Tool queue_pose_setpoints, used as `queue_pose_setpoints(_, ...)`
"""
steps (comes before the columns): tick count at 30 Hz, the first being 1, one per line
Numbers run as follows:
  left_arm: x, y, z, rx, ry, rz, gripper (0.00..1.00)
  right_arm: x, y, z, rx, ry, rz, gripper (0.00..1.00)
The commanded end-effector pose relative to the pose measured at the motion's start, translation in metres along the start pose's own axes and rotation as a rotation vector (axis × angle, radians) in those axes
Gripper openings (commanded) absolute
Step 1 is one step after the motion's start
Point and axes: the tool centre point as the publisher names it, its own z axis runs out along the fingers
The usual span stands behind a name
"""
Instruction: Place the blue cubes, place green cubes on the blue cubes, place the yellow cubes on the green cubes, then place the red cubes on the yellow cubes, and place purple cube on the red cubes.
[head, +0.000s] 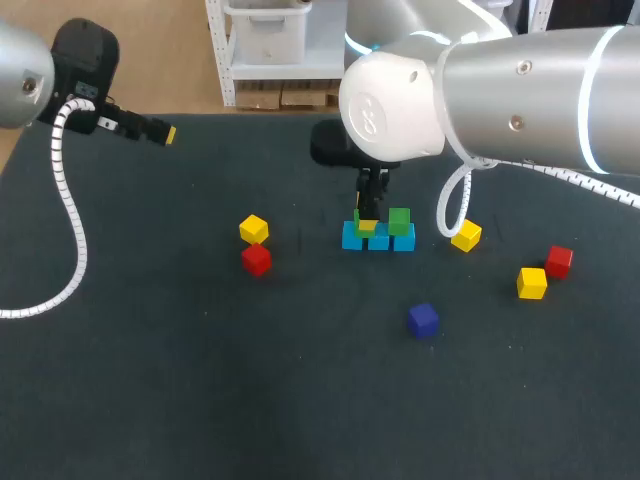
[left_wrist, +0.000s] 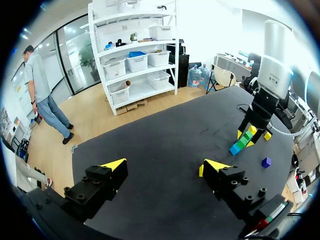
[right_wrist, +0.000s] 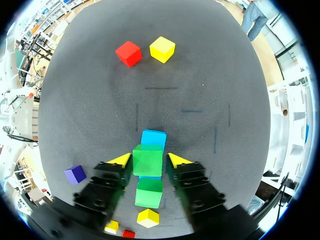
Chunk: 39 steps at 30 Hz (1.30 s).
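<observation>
On the dark matte table (head: 150, 380), the right gripper (right_wrist: 148, 160) opens around a smooth green cube (right_wrist: 148, 161) on a row of three blue cubes (head: 378, 241), a second green cube (head: 399, 221) sits on the row's end, three yellow cubes (head: 254, 229), two red cubes (head: 257, 259) and one purple cube (head: 423, 320) lie loose, and the left gripper (left_wrist: 165, 165) hangs spread wide.
</observation>
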Motion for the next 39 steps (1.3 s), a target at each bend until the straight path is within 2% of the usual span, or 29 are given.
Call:
queue_pose_setpoints(1, 0.001, 0.002, 0.0, 0.008, -0.003, 0.002, 1.0, 0.0, 0.0, -0.001, -0.001, 0.0, 0.005, 1.0)
queue_pose_setpoints(7, 0.001, 0.002, 0.0, 0.008, -0.003, 0.002, 1.0, 0.006, -0.005, -0.02, 0.033, -0.047, 0.044, 1.0)
queue_pose_setpoints(17, 0.001, 0.002, 0.0, 0.008, -0.003, 0.002, 1.0, 0.048, -0.013, -0.045, 0.081, -0.096, 0.214, 1.0)
queue_pose_setpoints(27, 0.001, 0.002, 0.0, 0.008, -0.003, 0.002, 1.0, 0.097, -0.003, -0.036, 0.067, -0.097, 0.396, 1.0)
queue_pose_setpoints(33, 0.001, 0.002, 0.0, 0.008, -0.003, 0.002, 1.0, 0.119, 0.003, -0.023, 0.08, -0.047, 0.474, 1.0)
queue_pose_setpoints(39, 0.001, 0.002, 0.0, 0.008, -0.003, 0.002, 1.0, 0.135, 0.009, -0.012, 0.063, -0.033, 0.516, 1.0)
